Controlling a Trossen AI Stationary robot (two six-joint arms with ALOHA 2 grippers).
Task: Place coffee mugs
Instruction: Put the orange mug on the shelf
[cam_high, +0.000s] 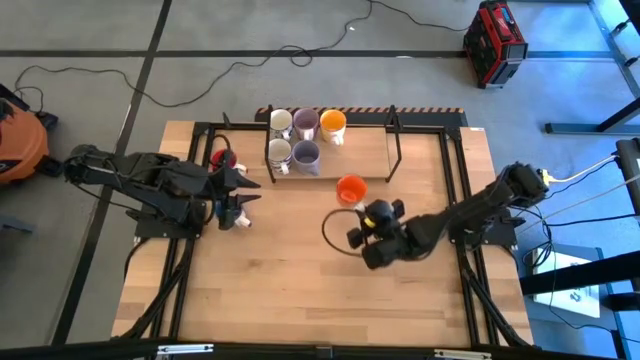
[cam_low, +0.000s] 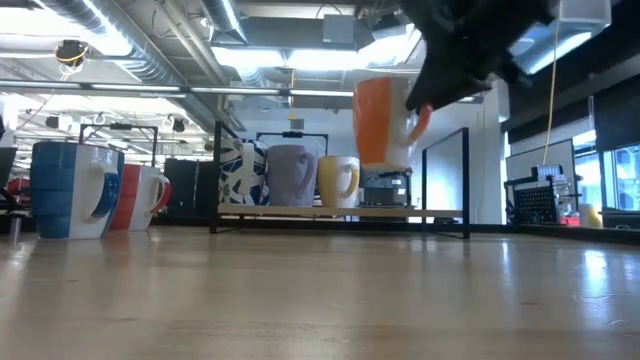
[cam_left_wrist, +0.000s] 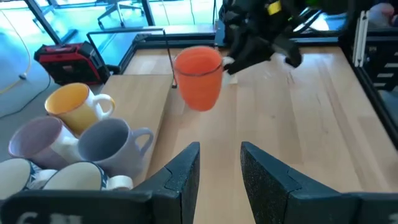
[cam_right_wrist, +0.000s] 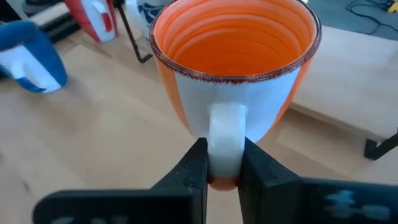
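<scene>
My right gripper (cam_right_wrist: 224, 163) is shut on an orange mug with a white handle side (cam_high: 351, 189), lifted above the table's middle (cam_low: 385, 118). A raised wooden shelf (cam_high: 370, 150) at the far side carries two white mugs (cam_high: 281, 121) (cam_high: 279, 152), two lavender mugs (cam_high: 305, 122) (cam_high: 306, 154) and a yellow-orange mug (cam_high: 332, 123), all standing on their bases. A red mug (cam_high: 222, 158) and a blue mug (cam_low: 65, 188) stand on the table at the left. My left gripper (cam_left_wrist: 219, 167) hovers open near them, touching nothing. My right gripper pinches the orange mug's white handle (cam_right_wrist: 225, 134) between its two fingers, which lie across the handle loop. The fingers come slanting down from the table's right side. The mug sits upright and lifted clear of the table, its mouth facing up.
The shelf has a black wire frame with upright posts (cam_high: 395, 125); its right half is bare wood. Black rails (cam_high: 455, 180) run along the table's left and right sides. A black cable loop (cam_high: 330, 232) lies by the right gripper. Bare tabletop lies toward the near edge.
</scene>
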